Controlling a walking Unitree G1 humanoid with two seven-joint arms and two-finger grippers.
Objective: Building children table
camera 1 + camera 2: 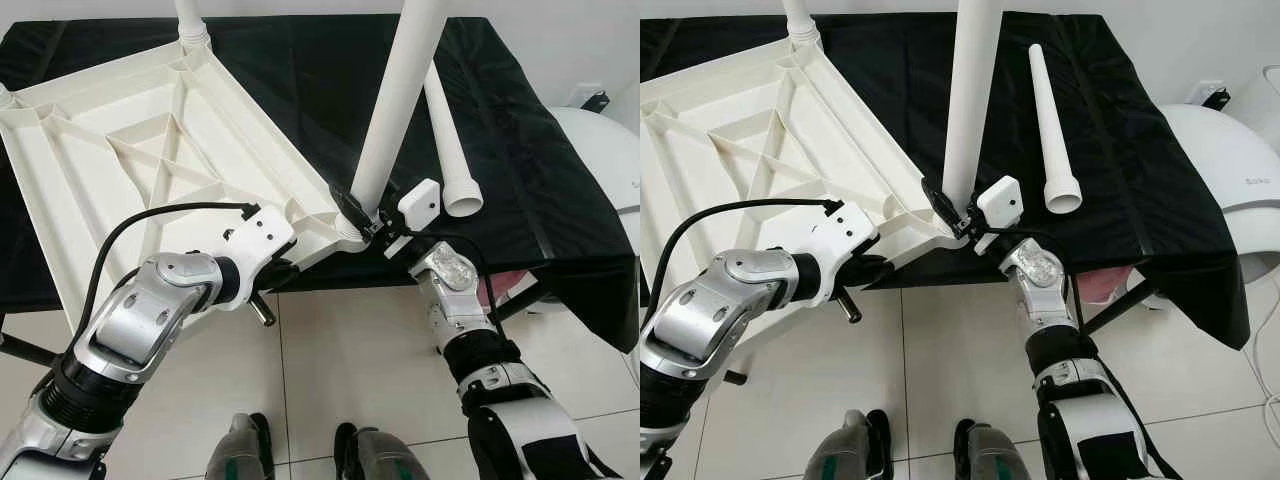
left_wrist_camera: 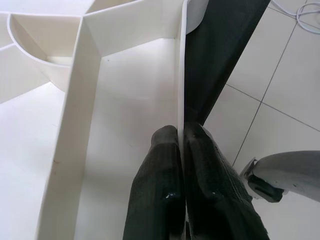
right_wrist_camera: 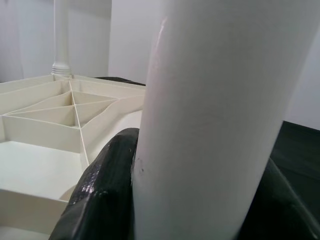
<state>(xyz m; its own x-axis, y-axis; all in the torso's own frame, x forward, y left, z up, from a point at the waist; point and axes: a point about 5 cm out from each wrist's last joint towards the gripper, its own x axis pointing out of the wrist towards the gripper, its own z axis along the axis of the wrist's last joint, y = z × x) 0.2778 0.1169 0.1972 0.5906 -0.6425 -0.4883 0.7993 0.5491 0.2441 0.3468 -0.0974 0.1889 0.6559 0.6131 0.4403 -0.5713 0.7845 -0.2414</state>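
Nearest the camera, the robot's feet (image 1: 300, 455) stand on pale floor tiles (image 1: 340, 350). Just beyond, the left pincer (image 2: 181, 150) is clamped on the near rim of the upturned white plastic ribbed tabletop (image 1: 130, 160), which lies on the black-draped table (image 1: 520, 170). The right pincer (image 1: 362, 215) is closed around an upright white plastic leg (image 1: 395, 100) at the tabletop's near corner. Another white leg (image 1: 450, 145) lies loose on the cloth beside it.
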